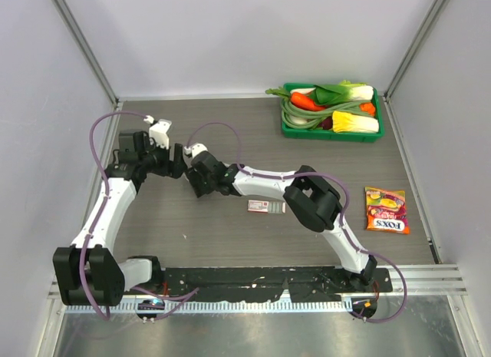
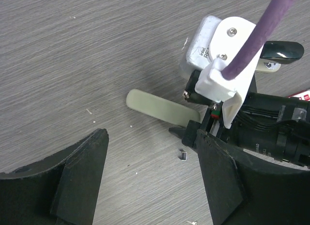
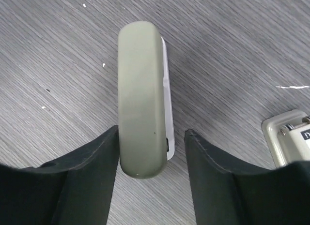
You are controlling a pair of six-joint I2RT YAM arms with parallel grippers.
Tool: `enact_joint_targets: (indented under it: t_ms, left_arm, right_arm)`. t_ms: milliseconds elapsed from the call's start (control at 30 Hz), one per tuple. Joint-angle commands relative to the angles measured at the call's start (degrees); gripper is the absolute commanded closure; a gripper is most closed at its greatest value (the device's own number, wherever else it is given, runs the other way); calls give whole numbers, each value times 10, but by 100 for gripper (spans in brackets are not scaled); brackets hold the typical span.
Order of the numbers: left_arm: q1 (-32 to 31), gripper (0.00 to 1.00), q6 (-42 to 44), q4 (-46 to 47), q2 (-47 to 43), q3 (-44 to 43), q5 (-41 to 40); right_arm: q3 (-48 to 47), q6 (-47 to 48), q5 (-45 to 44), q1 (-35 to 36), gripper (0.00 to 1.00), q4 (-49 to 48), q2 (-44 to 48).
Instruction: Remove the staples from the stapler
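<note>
Lying flat inside your spread right pincer (image 3: pixel 151 133), the stapler (image 3: pixel 143 89) rests loose on the table (image 3: pixel 242 51); your left pincer (image 2: pixel 151 138), also spread, hovers over the tiny staples (image 2: pixel 184 155), likely to collect them.

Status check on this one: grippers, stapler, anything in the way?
Left gripper open, empty, near the stapler. Right gripper open, straddling the stapler, not clamped. Tiny metal bit, likely staples, loose on the table. Nothing seen blocking.
</note>
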State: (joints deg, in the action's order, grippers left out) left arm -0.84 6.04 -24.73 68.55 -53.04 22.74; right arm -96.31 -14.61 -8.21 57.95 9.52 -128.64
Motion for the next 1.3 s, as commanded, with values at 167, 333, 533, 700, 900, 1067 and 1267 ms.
enact_joint_targets:
  t_ms: [167,333,533,700,900,1067,1267]
  left_arm:
    - [2,23,-31,29,-15,19,-16]
    - [1,22,-35,36,-12,23,-25]
    - [-49,20,-32,42,25,9,-60]
    - [-126,19,-30,59,76,-8,-106]
    - [-157,19,-43,80,148,-30,-122]
    - [-172,19,-38,103,177,-42,-152]
    - [-181,19,-36,115,193,-42,-173]
  right_arm:
    - [-40,-75,31,-1,28,-11,34]
    - [29,-96,46,-27,28,-16,114]
    - [133,-56,29,-74,28,-4,249]
    - [163,34,-26,-100,28,54,276]
    - [209,96,-32,-119,25,71,273]
    - [218,111,-24,-126,25,61,268]
    - [211,118,17,-146,25,52,252]
